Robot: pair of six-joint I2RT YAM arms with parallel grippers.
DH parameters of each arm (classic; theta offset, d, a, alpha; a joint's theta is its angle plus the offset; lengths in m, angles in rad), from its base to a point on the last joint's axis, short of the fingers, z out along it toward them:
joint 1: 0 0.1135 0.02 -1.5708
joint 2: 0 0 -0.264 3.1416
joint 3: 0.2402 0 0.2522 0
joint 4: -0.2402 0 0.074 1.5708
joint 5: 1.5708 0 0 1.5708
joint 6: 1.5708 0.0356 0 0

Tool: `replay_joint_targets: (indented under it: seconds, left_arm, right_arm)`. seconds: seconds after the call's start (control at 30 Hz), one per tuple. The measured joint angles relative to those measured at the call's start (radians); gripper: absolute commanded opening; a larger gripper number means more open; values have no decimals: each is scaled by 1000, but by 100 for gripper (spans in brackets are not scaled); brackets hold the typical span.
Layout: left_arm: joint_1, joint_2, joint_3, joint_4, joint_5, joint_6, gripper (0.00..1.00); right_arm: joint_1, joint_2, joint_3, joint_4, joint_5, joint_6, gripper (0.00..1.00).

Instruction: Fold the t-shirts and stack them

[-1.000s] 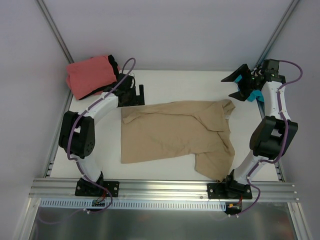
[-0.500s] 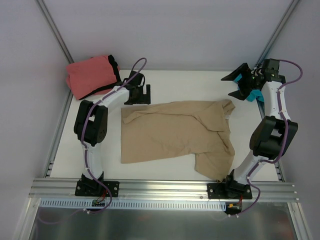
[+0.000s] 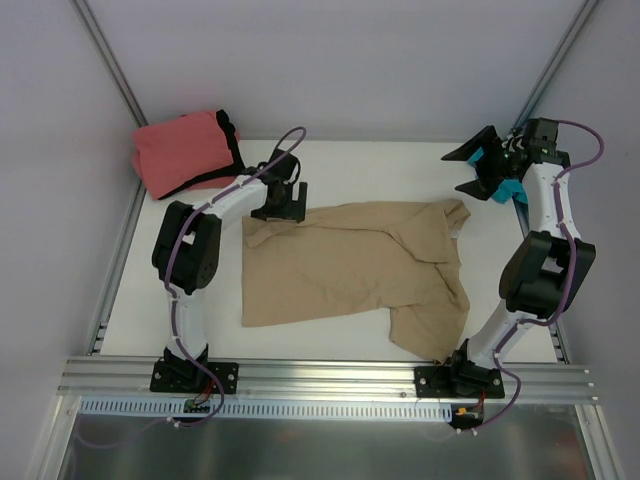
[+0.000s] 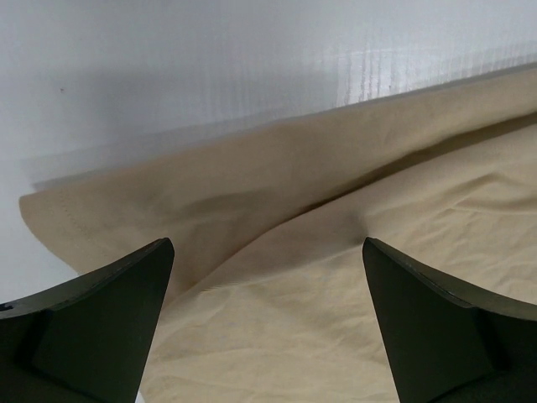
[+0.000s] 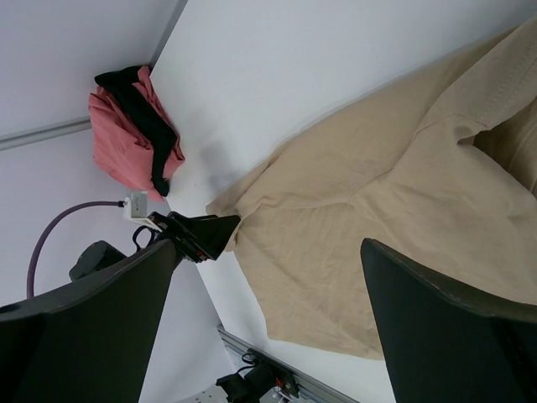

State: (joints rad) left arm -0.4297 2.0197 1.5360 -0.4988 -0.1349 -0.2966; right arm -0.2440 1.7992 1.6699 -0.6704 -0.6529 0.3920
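The tan t-shirt point(image 3: 350, 265) lies spread flat mid-table, one sleeve toward the near right. My left gripper point(image 3: 283, 205) is open, low over the shirt's far left corner; in the left wrist view the tan cloth point(image 4: 336, 252) and its hem fill the gap between the fingers point(image 4: 92, 336). A folded coral-pink t-shirt point(image 3: 180, 150) sits at the back left with a black t-shirt point(image 3: 230, 135) along its edge. My right gripper point(image 3: 468, 170) hangs open above the back right corner, holding nothing, with a bit of teal cloth point(image 3: 510, 190) behind it. The right wrist view shows the tan shirt point(image 5: 377, 227) from above.
Grey walls with metal posts point(image 3: 110, 70) close in the back and sides. An aluminium rail point(image 3: 320, 380) runs along the near edge by the arm bases. White table point(image 3: 370, 170) shows behind the tan shirt.
My left arm has lowered its open gripper over the tan shirt's far left corner. The right arm has not moved.
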Motion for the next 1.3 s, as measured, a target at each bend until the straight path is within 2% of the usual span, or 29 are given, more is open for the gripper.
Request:
replay_joint_targets:
  seconds: [0.33,0.5,0.73,0.93,1.3]
  left_arm:
    - [-21,-25,-23,-40,30,-7,99]
    - [-22,-154,-14,-68,56,-7,99]
    - [-22,-278,113,-82,72,2,99]
    - [-22,-288,124,-97,83,6,99]
    - [-22,-294,119,-117,85,10,99]
  right_arm:
    - [41,0,-70,-27,17,-50,99]
    - [101,-1,-171,-41,27,-96,99]
    - [167,-22,-337,-49,79,-131,99]
    - [190,-44,-437,-35,122,-136,97]
    - [199,-14,-457,12,203,-150,93]
